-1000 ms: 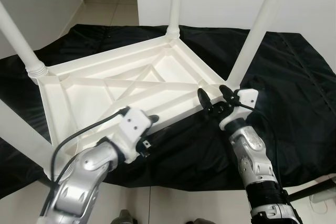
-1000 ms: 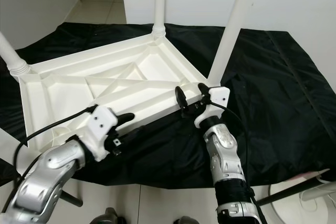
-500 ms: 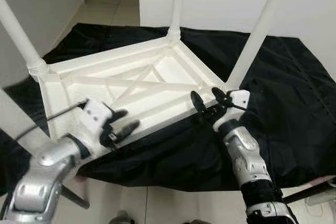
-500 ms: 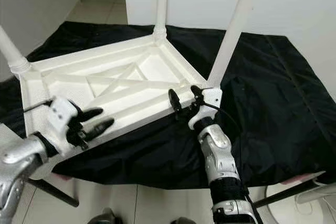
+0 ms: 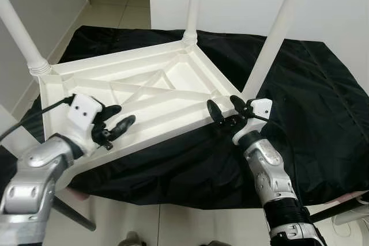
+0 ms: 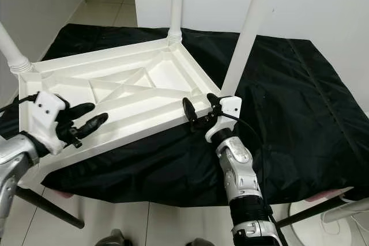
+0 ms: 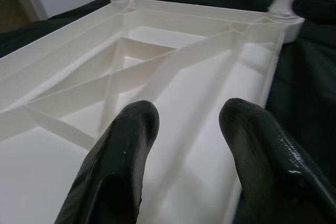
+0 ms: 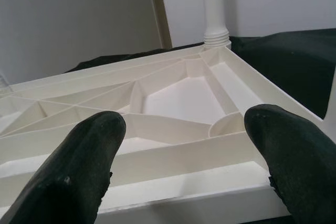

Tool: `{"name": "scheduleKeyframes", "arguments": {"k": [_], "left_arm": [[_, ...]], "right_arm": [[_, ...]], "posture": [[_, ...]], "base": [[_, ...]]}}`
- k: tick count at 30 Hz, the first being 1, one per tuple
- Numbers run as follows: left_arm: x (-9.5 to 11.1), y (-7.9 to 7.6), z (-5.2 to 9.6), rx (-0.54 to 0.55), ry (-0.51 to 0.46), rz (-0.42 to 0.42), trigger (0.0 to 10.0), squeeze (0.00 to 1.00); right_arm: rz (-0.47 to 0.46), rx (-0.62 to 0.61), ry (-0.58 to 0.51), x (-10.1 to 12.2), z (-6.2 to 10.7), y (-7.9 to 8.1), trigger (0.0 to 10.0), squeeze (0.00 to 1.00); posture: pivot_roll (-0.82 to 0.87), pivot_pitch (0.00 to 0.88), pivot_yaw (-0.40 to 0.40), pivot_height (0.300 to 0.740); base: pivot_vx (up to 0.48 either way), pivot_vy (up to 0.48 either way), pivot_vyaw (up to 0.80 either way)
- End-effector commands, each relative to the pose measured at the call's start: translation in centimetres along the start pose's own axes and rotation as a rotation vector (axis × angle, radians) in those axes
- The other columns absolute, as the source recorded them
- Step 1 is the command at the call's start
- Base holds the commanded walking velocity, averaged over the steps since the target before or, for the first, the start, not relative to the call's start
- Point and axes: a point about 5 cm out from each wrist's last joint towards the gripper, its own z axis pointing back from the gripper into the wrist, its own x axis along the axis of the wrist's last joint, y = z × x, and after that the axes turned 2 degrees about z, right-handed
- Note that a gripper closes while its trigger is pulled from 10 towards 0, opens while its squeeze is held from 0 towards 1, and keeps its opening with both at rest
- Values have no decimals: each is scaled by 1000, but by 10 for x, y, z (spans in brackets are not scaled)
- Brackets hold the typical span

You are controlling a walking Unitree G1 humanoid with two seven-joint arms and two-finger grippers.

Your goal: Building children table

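Your white children's table (image 5: 144, 93) lying upside down on a black sheet (image 5: 323, 102), legs pointing up, your left gripper (image 5: 115, 124) over its near edge, jaws apart, holding nothing, your right gripper (image 5: 225, 110) at the near right corner, jaws wide, empty.

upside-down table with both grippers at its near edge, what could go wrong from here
The white tabletop lies upside down on black cloth, legs up. The open left gripper and right gripper sit at its near rim; an uneven grab could tilt it. It may slide on the cloth. A tall leg could swing toward the wall.
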Motion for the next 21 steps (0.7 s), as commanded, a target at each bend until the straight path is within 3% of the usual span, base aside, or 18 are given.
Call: {"name": "scheduleKeyframes", "arguments": {"k": [1,2,5,7,9,14,15,16,19,21], "left_arm": [[4,-6,3,-30,-3,-13,10000,0],[4,-6,3,-30,-3,-13,10000,0],[9,-17,39,9,-20,11,10000,0],[9,-17,39,9,-20,11,10000,0],[6,-28,61,13,-8,35,10000,0],[3,-31,68,24,10,51,10000,0],[0,-37,90,6,28,113,10000,0],[1,-37,98,11,25,134,10000,0],[2,-37,105,25,17,149,10000,0],[-3,-35,125,71,148,-14,10000,0]], "right_arm": [[-5,-2,7,-1,0,0,10000,0],[-5,-2,7,-1,0,0,10000,0],[-12,14,22,-4,-2,1,10000,0],[-12,14,22,-4,-2,1,10000,0],[-14,30,30,-5,-6,2,10000,0],[-14,35,32,-6,-8,2,10000,0],[-20,44,43,-8,-12,2,10000,0],[-23,48,48,-10,-14,2,10000,0],[-26,53,53,-11,-15,2,10000,0],[-21,64,75,-15,-15,1,10000,0]], "posture": [[103,7,-28,740],[103,7,-28,740],[141,23,-50,740],[141,23,-50,740],[167,30,-60,740],[179,31,-65,740],[207,33,-76,740],[212,34,-78,740],[212,34,-78,740],[226,33,-84,740]], "base": [[0,0,0],[0,0,0],[0,0,0],[0,0,0],[0,0,0],[0,0,0],[0,0,0],[0,0,0],[0,0,0],[0,0,0]]}}
